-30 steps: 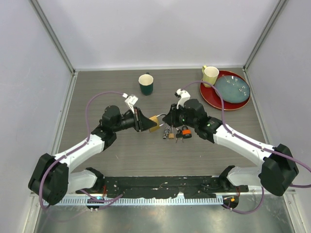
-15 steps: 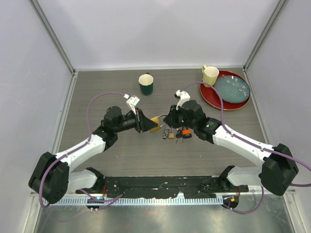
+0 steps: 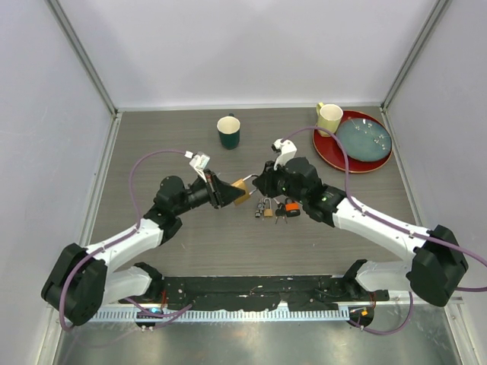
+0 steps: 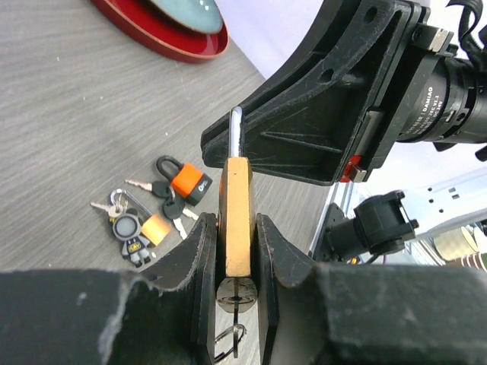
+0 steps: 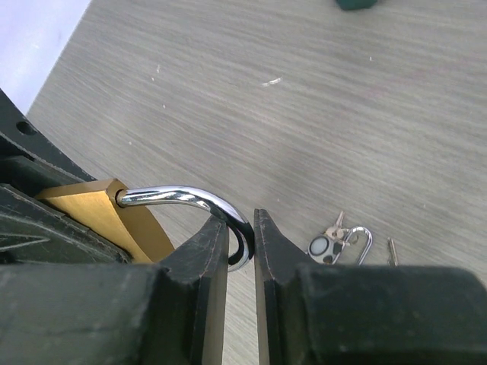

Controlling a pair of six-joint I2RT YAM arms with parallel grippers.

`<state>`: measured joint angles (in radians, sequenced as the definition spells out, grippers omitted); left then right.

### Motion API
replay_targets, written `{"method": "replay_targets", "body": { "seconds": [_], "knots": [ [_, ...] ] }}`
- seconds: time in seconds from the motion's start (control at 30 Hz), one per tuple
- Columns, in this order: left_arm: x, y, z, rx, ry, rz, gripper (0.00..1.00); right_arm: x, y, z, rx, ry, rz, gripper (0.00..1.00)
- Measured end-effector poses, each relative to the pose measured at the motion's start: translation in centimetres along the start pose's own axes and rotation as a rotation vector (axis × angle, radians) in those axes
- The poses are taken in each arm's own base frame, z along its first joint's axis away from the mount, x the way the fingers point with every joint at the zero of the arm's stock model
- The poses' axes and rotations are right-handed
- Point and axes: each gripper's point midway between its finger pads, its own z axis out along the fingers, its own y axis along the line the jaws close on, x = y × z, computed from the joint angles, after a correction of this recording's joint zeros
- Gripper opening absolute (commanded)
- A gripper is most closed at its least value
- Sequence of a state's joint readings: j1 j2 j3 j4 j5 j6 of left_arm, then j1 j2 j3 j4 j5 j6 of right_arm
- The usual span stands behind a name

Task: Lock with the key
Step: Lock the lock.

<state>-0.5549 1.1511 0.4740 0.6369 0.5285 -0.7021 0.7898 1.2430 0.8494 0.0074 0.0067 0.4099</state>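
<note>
A brass padlock (image 3: 240, 188) hangs above the table between my two grippers. My left gripper (image 3: 221, 191) is shut on its brass body (image 4: 237, 205), one finger on each flat side. A key with a wire ring (image 4: 234, 304) sits in the keyhole on the body's near end, between the fingers. My right gripper (image 3: 257, 182) is shut on the end of the chrome shackle (image 5: 190, 199), which curves out of the brass body (image 5: 99, 209). The right gripper (image 4: 319, 114) also fills the upper right of the left wrist view. The shackle's free end stands out of the body.
Small padlocks and keys (image 3: 275, 207) lie on the table under the right gripper, among them an orange padlock (image 4: 189, 180) and a small brass one (image 5: 342, 243). A green mug (image 3: 228, 131) stands at the back. A yellow mug (image 3: 329, 117) and a red plate (image 3: 332, 149) stand at the back right.
Both grippers have risen slightly with the padlock between them. The left arm's forearm has swung a little leftward. Both grips are unchanged.
</note>
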Motion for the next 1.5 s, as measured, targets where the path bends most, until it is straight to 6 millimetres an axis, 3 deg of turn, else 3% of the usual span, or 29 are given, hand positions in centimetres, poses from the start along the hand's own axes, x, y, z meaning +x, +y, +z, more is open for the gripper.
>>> {"method": "replay_targets", "body": {
  "seconds": [0.27,0.43,1.0,1.5],
  "knots": [
    [-2.2,-0.8,0.0,0.017,-0.097,0.042,0.0,-2.9,0.9,-0.2,-0.03,-0.112,-0.014,0.01],
    [-2.8,-1.0,0.0,0.016,-0.12,0.05,0.0,-3.5,1.1,-0.2,-0.035,-0.139,-0.016,0.01],
    [-2.1,0.0,0.7,-0.014,-0.079,0.016,0.0,-2.8,0.6,0.5,0.034,-0.148,-0.024,0.01],
    [-1.1,1.8,2.6,-0.024,-0.029,-0.048,0.0,-1.6,-1.9,1.9,0.151,-0.132,-0.025,0.01]
  ]
}}
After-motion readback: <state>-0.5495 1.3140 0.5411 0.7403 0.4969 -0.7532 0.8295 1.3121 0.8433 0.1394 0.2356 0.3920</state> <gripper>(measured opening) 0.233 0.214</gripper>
